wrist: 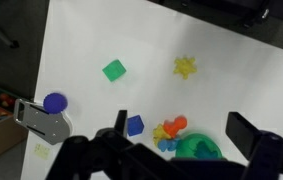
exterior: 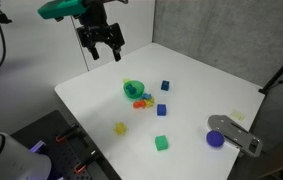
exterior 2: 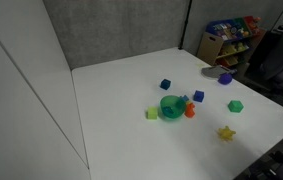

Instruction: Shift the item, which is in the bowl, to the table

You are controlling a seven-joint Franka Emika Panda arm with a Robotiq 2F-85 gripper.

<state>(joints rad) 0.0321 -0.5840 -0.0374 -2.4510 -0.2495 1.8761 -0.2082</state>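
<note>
Wrist view shows the end effector [wrist: 181,123] spread wide, well clear of the green bowl [wrist: 199,150].

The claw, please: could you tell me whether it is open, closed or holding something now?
Claw: open, holding nothing, high above the table.

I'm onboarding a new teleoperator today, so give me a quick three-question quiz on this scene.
1. True or false: the tool is shut.
2. Which lies nearest the green bowl? A) green cube B) orange piece C) purple round piece
3. Fill in: the bowl stands on a ___ table.
Key: 1 false; 2 B; 3 white.
</note>
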